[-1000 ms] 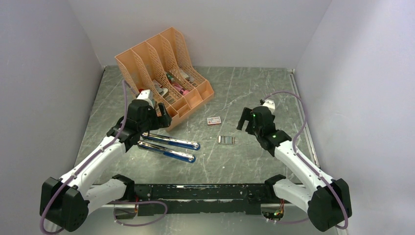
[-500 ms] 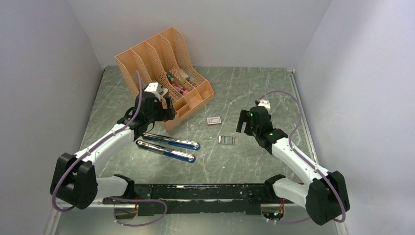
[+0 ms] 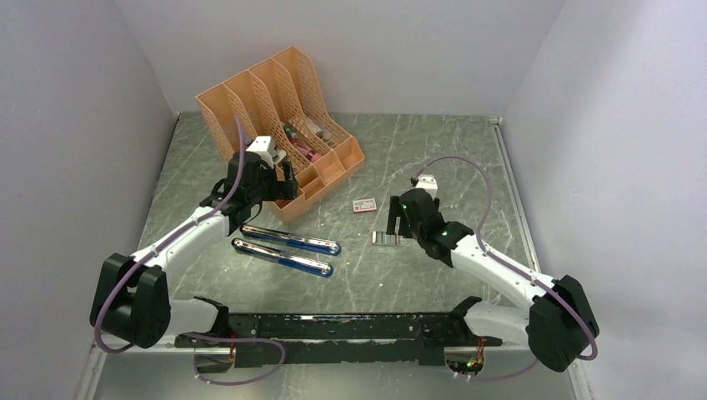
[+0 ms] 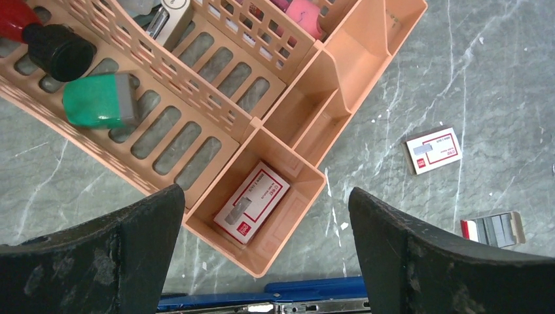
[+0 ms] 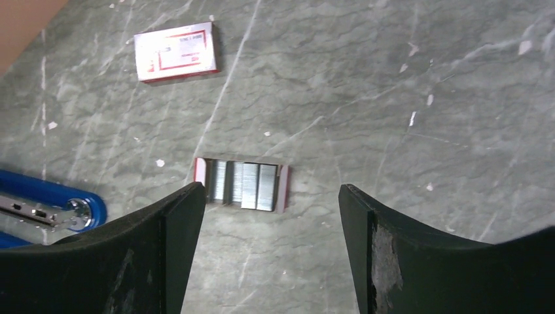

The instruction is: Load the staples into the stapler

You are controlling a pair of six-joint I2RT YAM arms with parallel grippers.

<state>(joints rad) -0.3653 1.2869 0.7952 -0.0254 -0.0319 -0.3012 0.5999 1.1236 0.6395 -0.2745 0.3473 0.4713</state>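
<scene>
The right gripper [image 5: 269, 196] hangs right over the staples [image 5: 241, 185], jaws spread and empty. The block lies on the table below, between its fingers, slightly nearer the finger on the stapler [image 5: 49, 199] side. Its long axis runs finger to finger, so closing would likely catch its short ends. The left gripper [image 4: 266, 196], also spread and empty, is well apart.

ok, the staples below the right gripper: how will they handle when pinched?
The staples look like several separate strips side by side, so a pinch may split or fan them. They lie in a small open box on the table, so probably little edge to grab. Bare shiny metal: likely slippery.
</scene>
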